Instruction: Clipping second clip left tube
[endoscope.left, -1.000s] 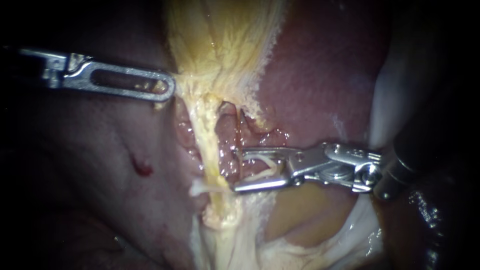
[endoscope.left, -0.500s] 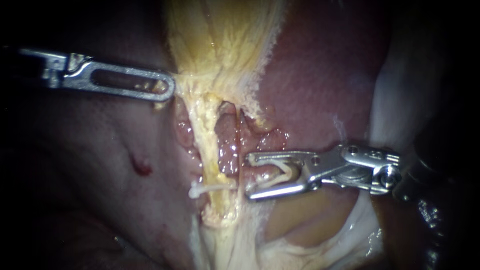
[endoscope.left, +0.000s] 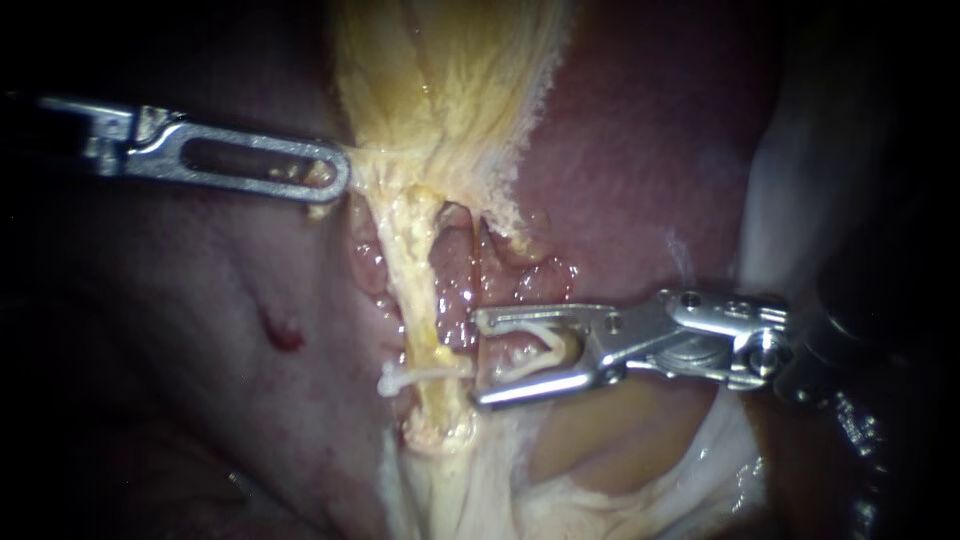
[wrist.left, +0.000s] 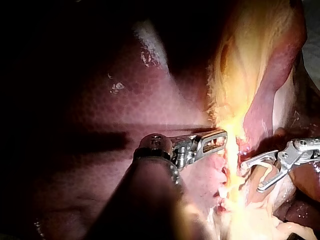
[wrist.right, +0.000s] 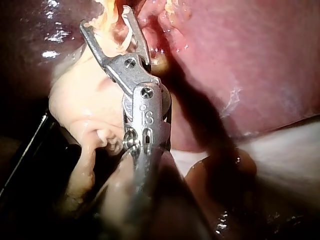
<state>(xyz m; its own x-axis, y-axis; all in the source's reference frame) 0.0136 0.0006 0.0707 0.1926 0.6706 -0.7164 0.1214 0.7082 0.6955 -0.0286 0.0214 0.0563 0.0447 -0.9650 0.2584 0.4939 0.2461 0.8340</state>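
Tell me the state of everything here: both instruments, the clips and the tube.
Left instrument: jaws shut on tissue.
Right instrument: jaws wide apart, holding loaded clip.
Loaded clip: open, not yet around tube.
Placed clip: closed across tube.
Tube: stretched, uncut.

My view is black at its edges; light pools at the centre. A white sheet (endoscope.left: 785, 190), possibly cloth, lies at right.
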